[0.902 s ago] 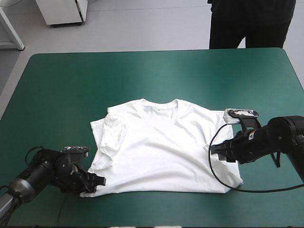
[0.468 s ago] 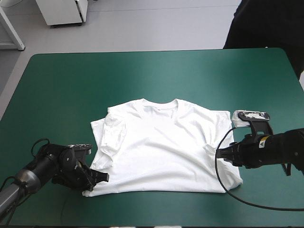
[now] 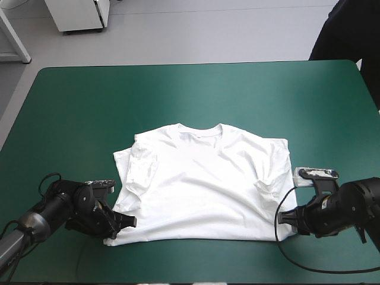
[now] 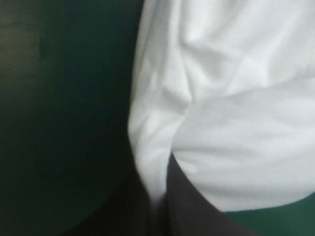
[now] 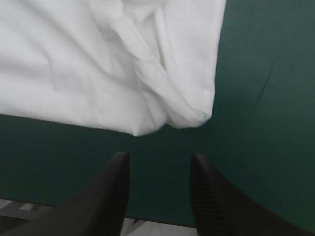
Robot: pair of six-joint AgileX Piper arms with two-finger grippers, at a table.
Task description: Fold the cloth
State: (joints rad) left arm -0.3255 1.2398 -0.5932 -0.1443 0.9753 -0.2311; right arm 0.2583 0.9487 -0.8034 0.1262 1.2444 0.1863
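Right end effector (image 5: 158, 158) back off the T-shirt (image 3: 202, 184) now, wide; left end effector (image 3: 122, 225) tight on it.

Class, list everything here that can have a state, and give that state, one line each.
T-shirt: spread flat on the table, collar toward the far edge.
Left gripper: jaws shut on the T-shirt's near left corner.
Right gripper: jaws open, empty, just off the T-shirt's near right corner.
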